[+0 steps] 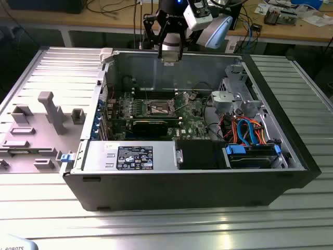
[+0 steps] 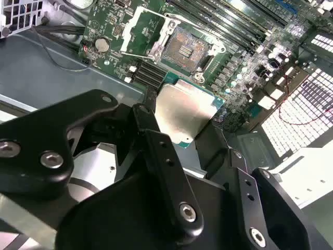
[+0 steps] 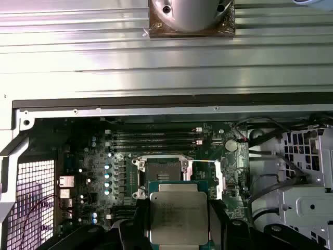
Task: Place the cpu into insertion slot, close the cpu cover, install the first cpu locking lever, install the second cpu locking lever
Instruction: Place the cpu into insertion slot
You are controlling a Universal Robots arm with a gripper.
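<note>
My gripper (image 1: 170, 54) hangs above the rear wall of the open computer case (image 1: 291, 156), shut on the cpu. In both wrist views the cpu (image 2: 184, 112) (image 3: 179, 211) is a flat silver-grey square clamped at its sides between the black fingers (image 2: 156, 146) (image 3: 221, 219), held level. Below it on the green motherboard lies the insertion slot (image 2: 183, 48) (image 3: 162, 171) (image 1: 160, 108), its brownish contact field bare. The cpu cover (image 2: 129, 32) (image 3: 222, 179) is swung open beside the slot, green board showing through its window.
Memory slots (image 3: 153, 138) run beside the socket. A long black expansion card (image 1: 151, 124) stands in front of it, then the power supply (image 1: 130, 156). A drive cage with orange and blue cables (image 1: 244, 130) fills the exterior view's right. A grey fixture plate (image 1: 36, 125) lies outside the case.
</note>
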